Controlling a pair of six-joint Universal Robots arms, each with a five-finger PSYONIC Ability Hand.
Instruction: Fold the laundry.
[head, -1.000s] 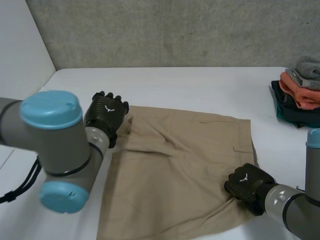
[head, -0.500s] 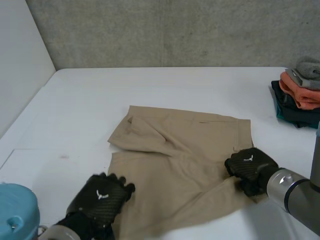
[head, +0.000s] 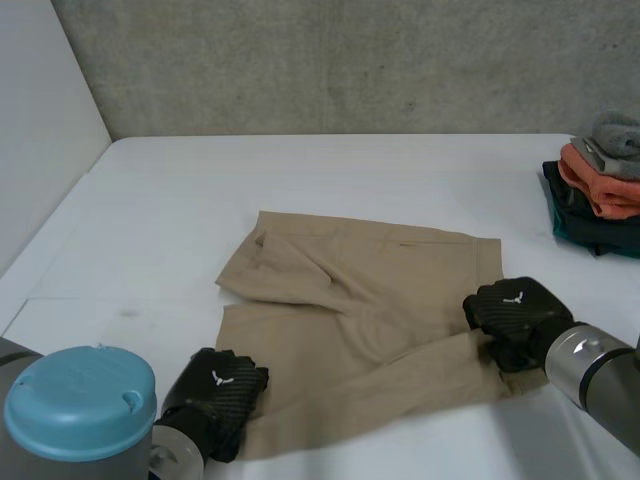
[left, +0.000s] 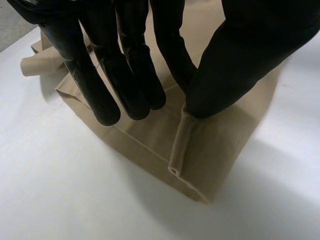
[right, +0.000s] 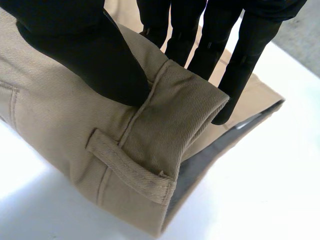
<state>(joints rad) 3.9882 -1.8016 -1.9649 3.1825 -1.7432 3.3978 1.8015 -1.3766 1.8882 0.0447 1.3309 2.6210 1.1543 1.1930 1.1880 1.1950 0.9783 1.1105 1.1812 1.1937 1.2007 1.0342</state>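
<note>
I see left hand (head: 215, 395) fingers pinching the tan twill shorts (head: 350, 290) at a hem, right hand (head: 515, 308) fingers pinching the waistband.

No word, number or brand name is showing legibly anywhere: the tan shorts (head: 370, 290), the white desk (head: 330, 170) and the stack of folded clothes (head: 600, 190) at the right edge are carrying no readable print. A small white emblem, wing-like and without letters, is sitting on the back of the left hand (head: 215, 395) at lower left, and the same mark is showing on the right hand (head: 515, 310) right of centre.
</note>
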